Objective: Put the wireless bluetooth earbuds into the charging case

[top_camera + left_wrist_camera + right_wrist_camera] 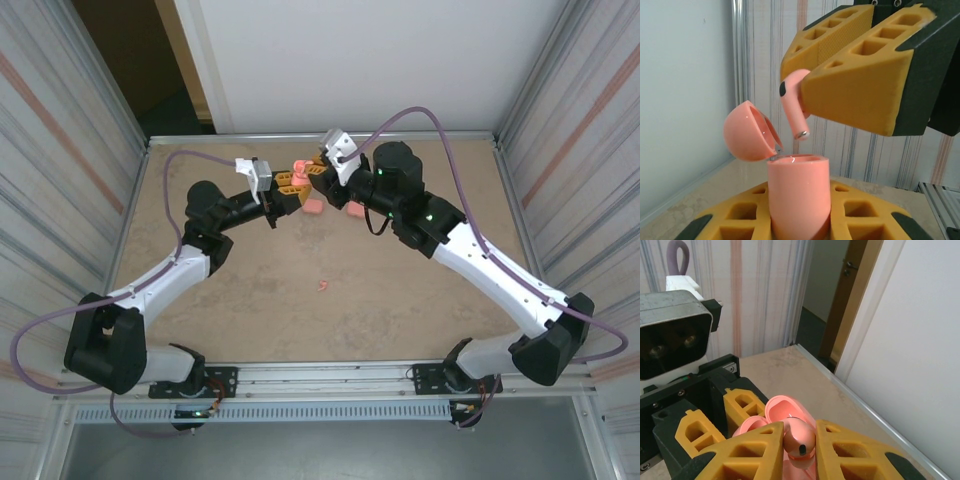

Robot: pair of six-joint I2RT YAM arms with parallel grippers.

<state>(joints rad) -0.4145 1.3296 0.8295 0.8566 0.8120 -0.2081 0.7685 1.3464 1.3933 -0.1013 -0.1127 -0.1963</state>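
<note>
The left gripper is clamping the open charging case upright. The right gripper is pinching one earbud stem-down and tilted, just above the case mouth. Risk: a tilted stem catching the rim, twisting out of the grip, or knocking the lid shut

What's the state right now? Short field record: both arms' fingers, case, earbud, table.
left fingers: shut on case, held upright
lid: open, swung back
right fingers: shut on earbud
earbud position: stem down, above the case opening, not yet in
table: two spare cases under the fingers; one loose earbud nearer the bases
</note>
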